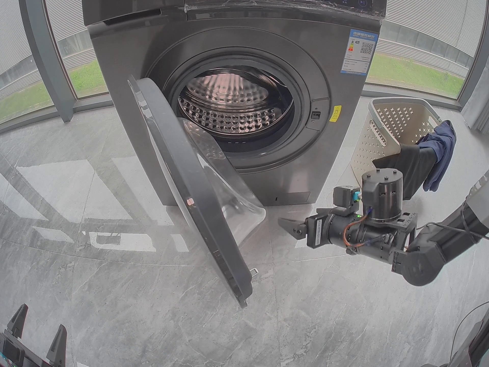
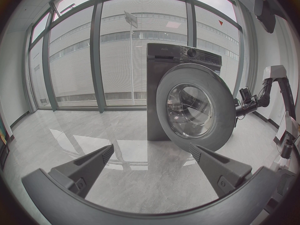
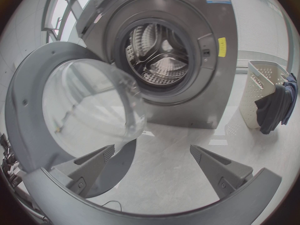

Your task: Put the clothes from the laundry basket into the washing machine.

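The grey washing machine [image 1: 305,67] stands ahead with its round door [image 1: 193,194] swung wide open toward my left. Its steel drum [image 1: 232,103] looks empty. To the right of the machine stands a cream laundry basket [image 1: 392,123]. A dark grey garment [image 1: 415,166] and a blue one [image 1: 442,146] hang over its near rim. My right gripper [image 1: 288,226] is open and holds nothing, low in front of the machine, left of the basket, pointing at the door. My left gripper [image 1: 38,327] is open at the bottom left, far from the machine. The right wrist view shows the drum [image 3: 159,57], basket [image 3: 261,88] and clothes [image 3: 275,110].
The open door [image 3: 78,110] juts out over the polished grey floor [image 1: 127,291] between my two arms. Tall windows with dark frames [image 1: 43,52] curve behind the machine. From the left wrist, the door [image 2: 195,110] hides the machine's front, with my right arm [image 2: 250,103] beyond it.
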